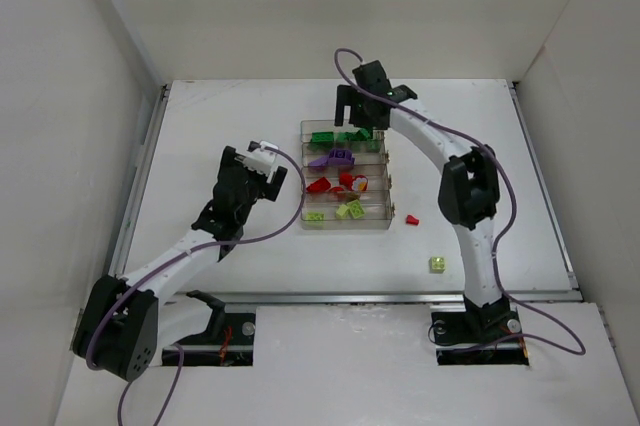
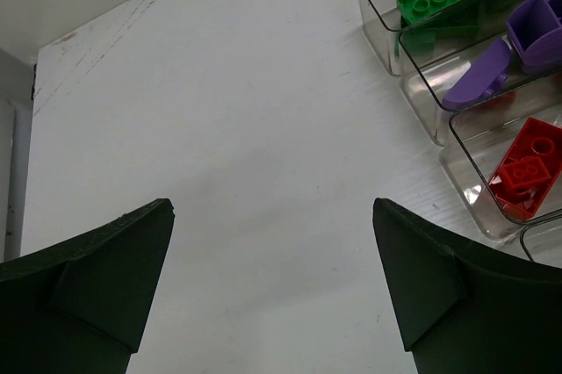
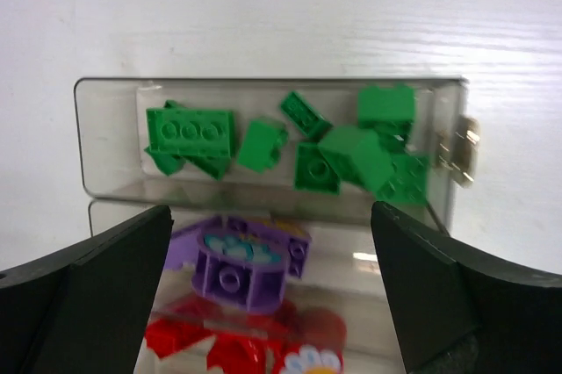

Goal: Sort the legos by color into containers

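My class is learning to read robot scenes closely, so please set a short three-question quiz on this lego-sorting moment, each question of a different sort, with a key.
1. True or false: the right gripper is shut on a brick.
2. Which colour fills the compartment of the tray that is uppermost in the overhead view? A red, B green, C purple.
3. How many bricks lie on the table outside the tray, and in which colours?
Key: 1 false, its jaws stand open and empty. 2 B, the green bricks lie there. 3 two: a red brick and a lime brick.

White table (image 1: 250, 126), plain white walls (image 1: 60, 96)
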